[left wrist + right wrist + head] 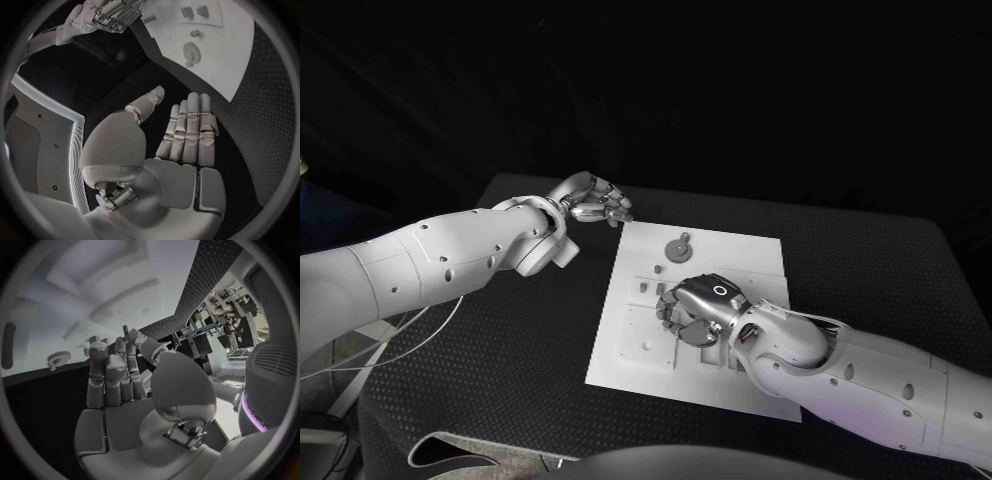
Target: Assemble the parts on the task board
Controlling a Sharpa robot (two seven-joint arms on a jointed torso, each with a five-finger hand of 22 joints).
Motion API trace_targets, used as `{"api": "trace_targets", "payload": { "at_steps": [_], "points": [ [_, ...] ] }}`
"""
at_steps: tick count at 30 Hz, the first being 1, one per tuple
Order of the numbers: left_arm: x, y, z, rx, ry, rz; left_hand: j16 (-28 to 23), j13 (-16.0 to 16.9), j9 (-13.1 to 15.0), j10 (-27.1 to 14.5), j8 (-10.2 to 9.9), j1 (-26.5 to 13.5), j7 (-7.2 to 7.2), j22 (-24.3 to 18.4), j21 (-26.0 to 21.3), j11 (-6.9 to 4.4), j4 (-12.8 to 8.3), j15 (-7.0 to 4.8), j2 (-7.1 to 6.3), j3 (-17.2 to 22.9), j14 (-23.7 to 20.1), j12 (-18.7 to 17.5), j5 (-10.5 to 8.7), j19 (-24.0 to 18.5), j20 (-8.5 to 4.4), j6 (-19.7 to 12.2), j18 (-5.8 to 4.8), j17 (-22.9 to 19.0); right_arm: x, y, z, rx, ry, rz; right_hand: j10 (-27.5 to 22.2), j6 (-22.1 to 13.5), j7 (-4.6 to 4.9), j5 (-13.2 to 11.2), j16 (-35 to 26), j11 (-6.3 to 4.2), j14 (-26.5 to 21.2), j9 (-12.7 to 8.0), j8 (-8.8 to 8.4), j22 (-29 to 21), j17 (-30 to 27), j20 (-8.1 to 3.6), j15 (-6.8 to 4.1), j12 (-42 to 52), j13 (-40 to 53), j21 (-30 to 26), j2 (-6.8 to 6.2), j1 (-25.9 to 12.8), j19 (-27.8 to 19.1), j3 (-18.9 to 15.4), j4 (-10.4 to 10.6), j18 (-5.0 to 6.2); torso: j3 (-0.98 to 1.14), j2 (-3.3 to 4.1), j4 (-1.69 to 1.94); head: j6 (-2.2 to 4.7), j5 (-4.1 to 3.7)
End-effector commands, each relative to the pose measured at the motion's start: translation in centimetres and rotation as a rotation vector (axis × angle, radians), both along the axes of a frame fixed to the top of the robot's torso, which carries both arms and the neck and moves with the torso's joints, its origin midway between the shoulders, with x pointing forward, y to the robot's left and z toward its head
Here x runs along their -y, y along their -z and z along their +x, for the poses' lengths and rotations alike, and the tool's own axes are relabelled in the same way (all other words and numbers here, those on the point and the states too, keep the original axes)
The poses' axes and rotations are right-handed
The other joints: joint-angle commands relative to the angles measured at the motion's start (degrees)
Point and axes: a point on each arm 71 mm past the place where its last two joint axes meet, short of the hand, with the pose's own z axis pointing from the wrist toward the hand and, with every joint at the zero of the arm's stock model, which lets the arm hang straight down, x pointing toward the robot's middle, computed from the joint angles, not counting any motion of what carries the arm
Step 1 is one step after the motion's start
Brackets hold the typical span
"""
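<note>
1. The silver many-fingered right hand [700, 308] sits over the middle of the white rectangular task board [733, 256], knuckles up; in the right wrist view its fingers [107, 375] rise side by side, slightly bent, with nothing between them and the thumb; whether the fingertips touch the board I cannot tell.
2. The silver many-fingered left hand [589, 200] hangs off the board, just beyond its far left corner, over the bench; in the left wrist view its fingers [187, 131] lie straight and close together, the thumb apart, the palm bare; it is released and grasps nothing.
3. The small grey gear-shaped part [678, 248] lies on the far half of the board, apart from both hands; the left wrist view shows it as a round disc [190, 51], the right wrist view as a toothed wheel [59, 358].
4. Small raised grey blocks [194, 12] stand on the board further along; low slots and pegs [648, 287] mark its left half, just beside the right hand.
5. The black bench [516, 350] has a fine dotted weave; the board lies flat at its middle, long side running away from the robot.
6. Thin pale cables [387, 345] hang off the bench's near left edge; the room beyond the bench is dark.
</note>
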Motion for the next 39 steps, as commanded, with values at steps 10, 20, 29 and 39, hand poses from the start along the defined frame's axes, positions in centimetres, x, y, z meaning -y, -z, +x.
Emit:
{"api": "trace_targets", "payload": {
  "at_steps": [10, 20, 29, 39],
  "points": [
    [0.2, -0.3, -0.1, 0.019, 0.018, 0.002, -0.3, -0.1, -0.1, 0.1, 0.2, 0.2, 0.29, -0.1, 0.0, 0.04, -0.1, 0.22, 0.22, -0.3, 0.0, 0.2, 0.27, -0.2, 0.31, -0.2, -0.54, 0.2, 0.1, 0.6, 0.1, -0.006, -0.012, -0.037, 8.3, 0.4, 0.18, 0.1, -0.3, -1.38, -0.6, 0.1, 0.15, 0.9, 0.1, -0.36, -0.47, -0.2, 0.1, 0.1, 0.02, 0.0, -0.2, 0.4, 0.0, 3.05, 0.06, 0.03, -0.08, -0.40, 0.41],
    [0.1, -0.4, -0.1, 0.019, 0.017, 0.002, -0.3, -0.1, -0.1, 0.1, 0.2, 0.2, 0.30, -0.2, 0.0, 0.06, -0.1, 0.22, 0.21, -0.3, 0.0, 0.2, 0.27, -0.2, 0.32, -0.2, -0.54, 0.2, -0.1, 1.1, 0.0, -0.014, -0.015, -0.045, 8.3, 0.3, 0.19, 0.1, -0.3, -1.37, -0.6, 0.1, 0.13, 0.9, 0.1, -0.36, -0.47, -0.3, 0.1, 0.1, 0.04, -0.1, -0.2, 0.4, 0.0, 3.05, 0.08, 0.04, -0.08, -0.57, 0.65],
    [0.3, -0.5, -0.1, 0.018, 0.022, 0.003, -0.4, -0.2, -0.1, 0.1, 0.2, 0.3, 0.31, -0.2, 0.0, 0.07, -0.1, 0.22, 0.20, -0.3, 0.1, 0.2, 0.27, -0.2, 0.32, -0.2, -0.54, 0.3, -0.2, 1.5, -0.1, -0.021, -0.019, -0.050, 8.3, 0.3, 0.19, 0.1, -0.4, -1.37, -0.6, 0.2, 0.12, 0.9, 0.1, -0.36, -0.47, -0.3, 0.1, 0.1, 0.06, -0.1, -0.2, 0.4, 0.0, 3.05, 0.08, 0.05, -0.06, -0.62, 0.73],
    [0.3, -0.5, -0.1, 0.016, 0.024, 0.003, -0.4, -0.2, -0.1, 0.1, 0.2, 0.3, 0.32, -0.2, 0.1, 0.07, -0.1, 0.23, 0.20, -0.3, 0.1, 0.2, 0.27, -0.2, 0.32, -0.2, -0.54, 0.4, -0.2, 1.9, 0.0, -0.018, -0.012, -0.067, 8.4, 0.3, 0.20, 0.1, -0.4, -1.37, -0.6, 0.2, 0.11, 0.9, 0.1, -0.37, -0.47, -0.4, 0.1, 0.1, 0.09, -0.1, -0.3, 0.5, 0.0, 3.05, 0.11, 0.02, -0.14, -0.77, 1.06]
  ]
}}
